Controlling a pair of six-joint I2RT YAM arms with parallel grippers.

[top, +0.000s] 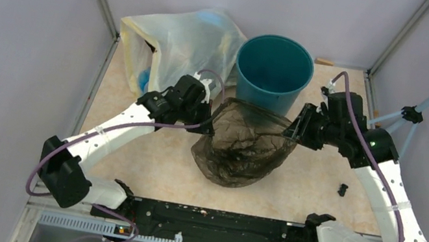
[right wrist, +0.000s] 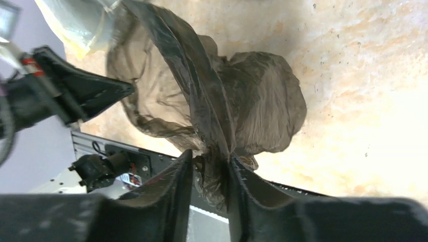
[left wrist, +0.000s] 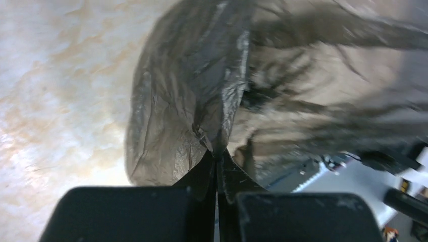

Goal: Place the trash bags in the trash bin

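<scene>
The trash bag (top: 239, 151) hangs stretched between the two arms over the middle of the bench (top: 146, 162), its mouth pulled open and its crinkled body sagging toward 6 o'clock; whether its bottom touches the bench cannot be told. The left end effector (top: 208, 119) grips the bag's rim at about 10 o'clock; in the left wrist view its fingers are pressed together on a gathered fold of the thin black plastic, which fans out from the tips. The right end effector (top: 294, 129) holds the rim at about 2 o'clock; in the right wrist view its fingers pinch a bunched pleat, with a thick wad of plastic between them. The trash bin (top: 269, 91) stands upright at 12 o'clock of the bag, just beyond the open mouth, apart from both end effectors; the bag is outside it. A whitish-yellow bag (top: 179, 43) sits at 10 o'clock of the bin, just beside it.
</scene>
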